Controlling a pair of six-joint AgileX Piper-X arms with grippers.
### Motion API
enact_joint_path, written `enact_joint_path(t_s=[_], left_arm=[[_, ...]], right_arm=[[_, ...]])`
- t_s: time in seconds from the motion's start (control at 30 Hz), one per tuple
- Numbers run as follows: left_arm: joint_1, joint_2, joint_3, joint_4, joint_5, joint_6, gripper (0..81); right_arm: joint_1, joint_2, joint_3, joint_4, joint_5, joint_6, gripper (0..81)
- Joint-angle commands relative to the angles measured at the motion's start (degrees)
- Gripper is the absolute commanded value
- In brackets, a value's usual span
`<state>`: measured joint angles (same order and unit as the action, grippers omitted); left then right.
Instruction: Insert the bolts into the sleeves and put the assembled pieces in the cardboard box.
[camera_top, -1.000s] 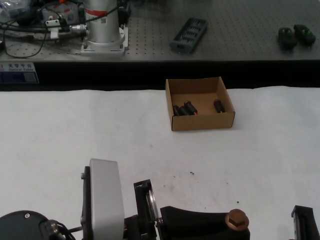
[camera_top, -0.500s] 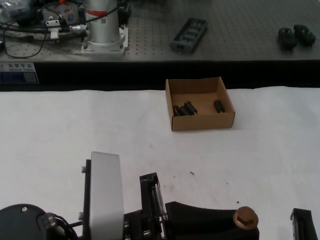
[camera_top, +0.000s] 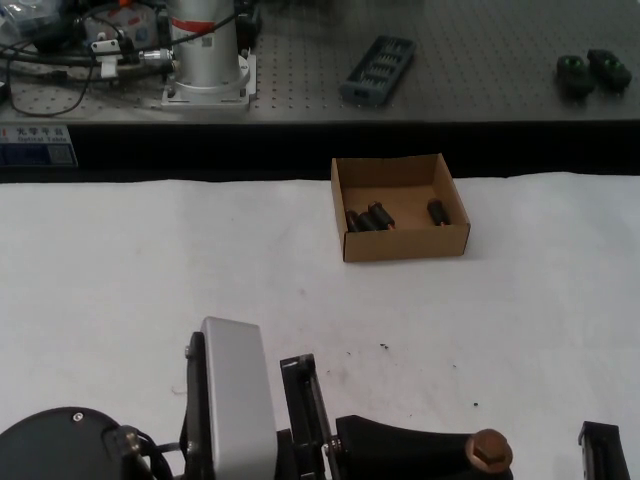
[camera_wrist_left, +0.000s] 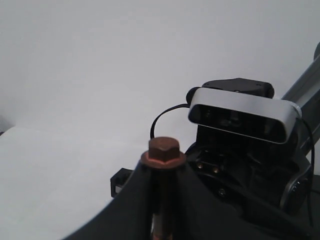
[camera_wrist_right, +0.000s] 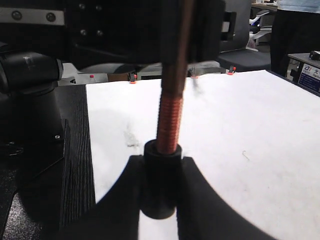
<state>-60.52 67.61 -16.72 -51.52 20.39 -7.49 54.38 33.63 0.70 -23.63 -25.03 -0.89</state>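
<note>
Our left gripper (camera_wrist_left: 162, 176) pinches the copper bolt (camera_wrist_left: 163, 151) just under its hex head. Our right gripper (camera_wrist_right: 161, 167) clamps the black sleeve (camera_wrist_right: 161, 200), threads entering its mouth. We judge the feed should run straight along the sleeve's axis, without tilt. The cardboard box (camera_top: 405, 243), holding dark pieces, sits well apart.

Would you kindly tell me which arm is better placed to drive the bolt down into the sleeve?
Left, probably: the left gripper holds the bolt just under its head, thread entering the sleeve, which the right gripper only steadies.
</note>
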Motion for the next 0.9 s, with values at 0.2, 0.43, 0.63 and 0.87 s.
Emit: enact_joint_path(t_s=[0.2, 0.43, 0.63, 0.87], left_arm=[[-0.17, -0.33, -0.26, 0.49, -0.52, 1.05, 0.6], [-0.17, -0.33, -0.15, 0.49, -0.37, 0.56, 0.6], [-0.17, -0.33, -0.08, 0.49, -0.37, 0.56, 0.6], [-0.17, -0.33, 0.11, 0.89, -0.37, 0.77, 0.6]], right_arm=[[0.12, -0.12, -0.7, -1.08, 0.1, -0.43, 5.2], [0.12, -0.12, -0.7, -1.08, 0.1, -0.43, 5.2], [0.12, -0.12, -0.7, -1.09, 1.36, -0.43, 5.2], [0.12, -0.26, -0.7, -1.09, 1.35, -0.43, 5.2]])
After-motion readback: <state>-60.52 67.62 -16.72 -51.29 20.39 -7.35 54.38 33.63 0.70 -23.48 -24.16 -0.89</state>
